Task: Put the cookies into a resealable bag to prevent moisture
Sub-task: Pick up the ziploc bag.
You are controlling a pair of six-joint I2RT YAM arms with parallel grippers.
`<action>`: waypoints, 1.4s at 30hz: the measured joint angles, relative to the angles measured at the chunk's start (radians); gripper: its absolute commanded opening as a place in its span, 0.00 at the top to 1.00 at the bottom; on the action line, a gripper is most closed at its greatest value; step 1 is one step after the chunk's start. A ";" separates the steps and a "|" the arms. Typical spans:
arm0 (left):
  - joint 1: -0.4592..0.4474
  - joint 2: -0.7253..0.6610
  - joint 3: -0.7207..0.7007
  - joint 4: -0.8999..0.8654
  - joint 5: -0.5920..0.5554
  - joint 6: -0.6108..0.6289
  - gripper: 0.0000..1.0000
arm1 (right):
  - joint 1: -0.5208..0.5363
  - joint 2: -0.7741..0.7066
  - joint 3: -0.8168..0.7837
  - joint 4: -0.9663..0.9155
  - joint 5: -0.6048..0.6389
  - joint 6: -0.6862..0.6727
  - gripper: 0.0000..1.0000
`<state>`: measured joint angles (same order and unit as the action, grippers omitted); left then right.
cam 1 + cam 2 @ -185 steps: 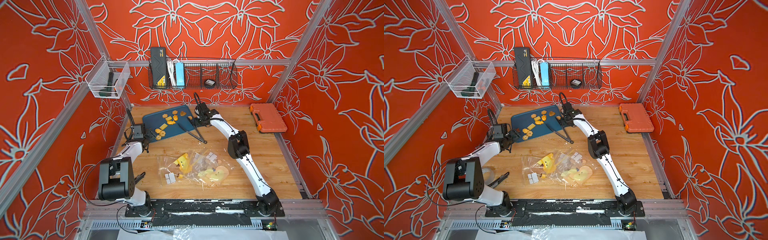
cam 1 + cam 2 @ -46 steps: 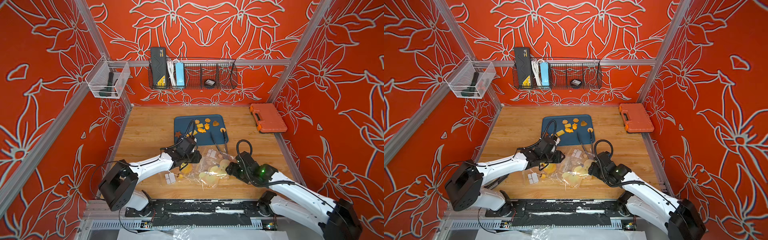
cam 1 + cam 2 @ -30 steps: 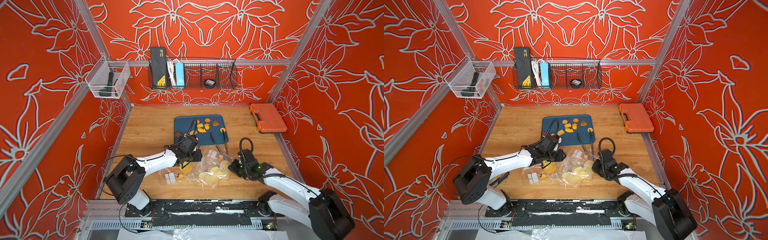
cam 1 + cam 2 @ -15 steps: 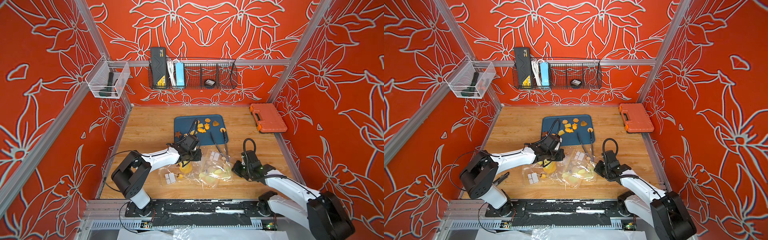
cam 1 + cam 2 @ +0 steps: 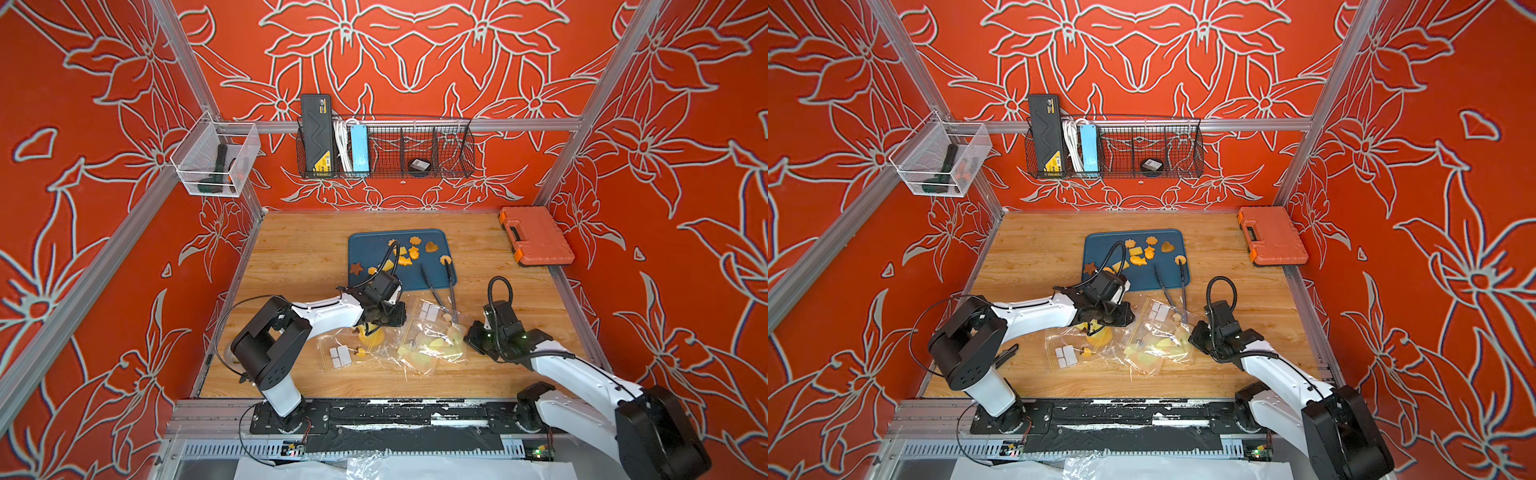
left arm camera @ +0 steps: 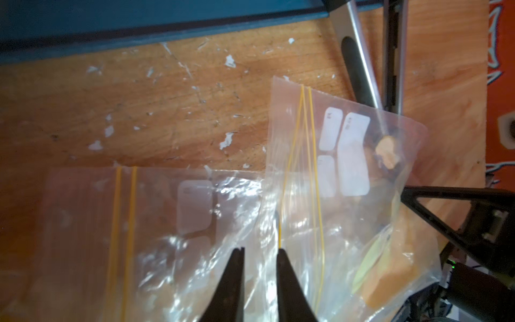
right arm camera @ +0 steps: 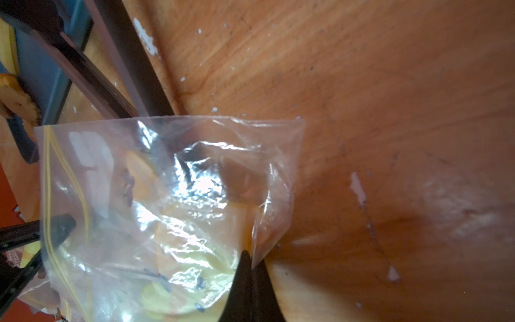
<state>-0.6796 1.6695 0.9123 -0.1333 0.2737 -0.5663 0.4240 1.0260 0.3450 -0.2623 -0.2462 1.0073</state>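
Several golden and orange cookies (image 5: 405, 259) and a brown star lie on the blue tray (image 5: 370, 249) (image 5: 1100, 245). No cookie is inside the resealable bag (image 5: 432, 340) (image 5: 1154, 345) (image 7: 167, 209), a clear bag with a pale yellow figure. My right gripper (image 7: 250, 256) (image 5: 471, 338) is shut on that bag's right edge. My left gripper (image 6: 260, 251) (image 5: 388, 320) is at the bag's yellow zip lines, jaws a little apart, crinkled film showing in the gap.
A second clear bag (image 5: 349, 353) (image 6: 153, 223) lies to the left and overlaps the first. Metal tongs (image 5: 451, 286) lie from the tray to under the bag. An orange case (image 5: 536, 237) sits at the back right. A wire basket (image 5: 386, 145) and a clear bin (image 5: 214, 160) hang on the walls.
My right gripper has shut on the bag's edge and shifted slightly right. The left gripper stays at the bag's mouth. The bags have barely moved.
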 measured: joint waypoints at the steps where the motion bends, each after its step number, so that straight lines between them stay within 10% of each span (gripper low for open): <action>1: 0.000 0.000 -0.001 0.005 0.006 0.001 0.70 | 0.000 0.000 0.000 0.000 0.000 0.000 1.00; 12: 0.000 -0.032 -0.097 0.096 0.108 -0.043 0.56 | 0.000 0.002 -0.023 0.034 0.000 0.023 1.00; 42: -0.001 -0.197 -0.363 0.360 0.195 -0.144 0.67 | -0.007 -0.153 -0.135 0.161 -0.040 0.263 1.00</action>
<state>-0.6807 1.4723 0.5495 0.2272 0.4690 -0.7101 0.4171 0.8730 0.2100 -0.1017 -0.2863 1.2701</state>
